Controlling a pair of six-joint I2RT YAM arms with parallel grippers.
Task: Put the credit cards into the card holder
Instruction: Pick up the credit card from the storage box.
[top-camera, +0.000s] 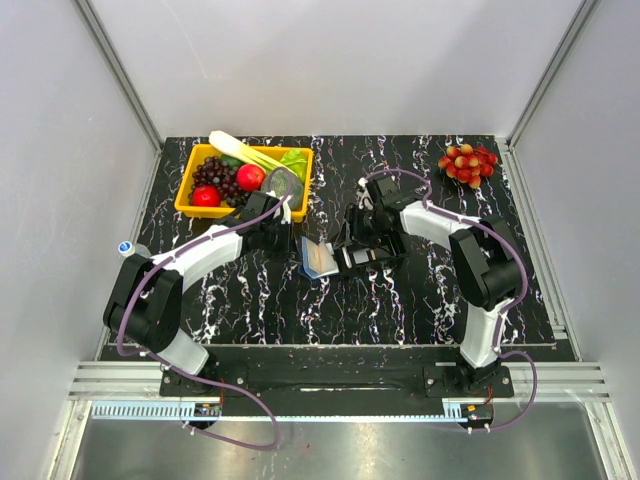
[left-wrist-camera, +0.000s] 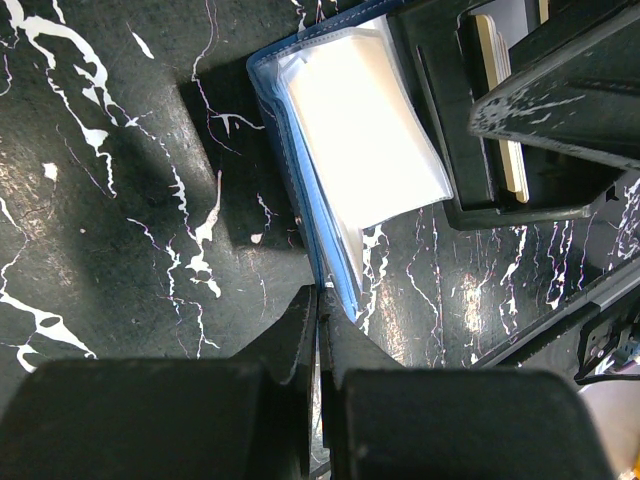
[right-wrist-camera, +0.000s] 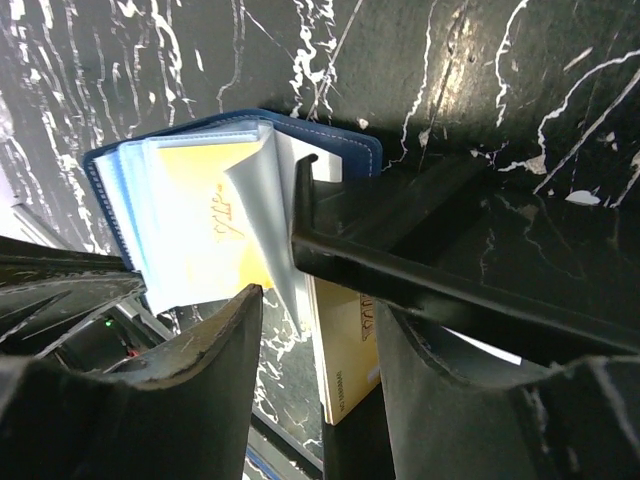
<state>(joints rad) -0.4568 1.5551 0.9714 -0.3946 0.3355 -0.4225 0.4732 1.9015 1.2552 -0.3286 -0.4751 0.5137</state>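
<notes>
The dark-blue card holder (top-camera: 318, 258) lies open on the black marble table, its clear sleeves fanned out (left-wrist-camera: 350, 120). One sleeve holds a pale yellow card (right-wrist-camera: 215, 215). My left gripper (left-wrist-camera: 320, 300) is shut on the blue cover's near edge. Right beside the holder stands the black tray (left-wrist-camera: 450, 140), with several cards on edge inside it (left-wrist-camera: 505, 110). My right gripper (right-wrist-camera: 318, 300) hangs over the tray rim (right-wrist-camera: 430, 275), open. A tan credit card (right-wrist-camera: 345, 345) stands between its fingers, close to the right finger and clear of the left one.
A yellow basket (top-camera: 186, 205) of fruit and vegetables sits at the back left, just behind my left wrist. A bunch of red grapes (top-camera: 467, 163) lies at the back right. A small blue-capped bottle (top-camera: 125, 247) rests on the table at its left edge.
</notes>
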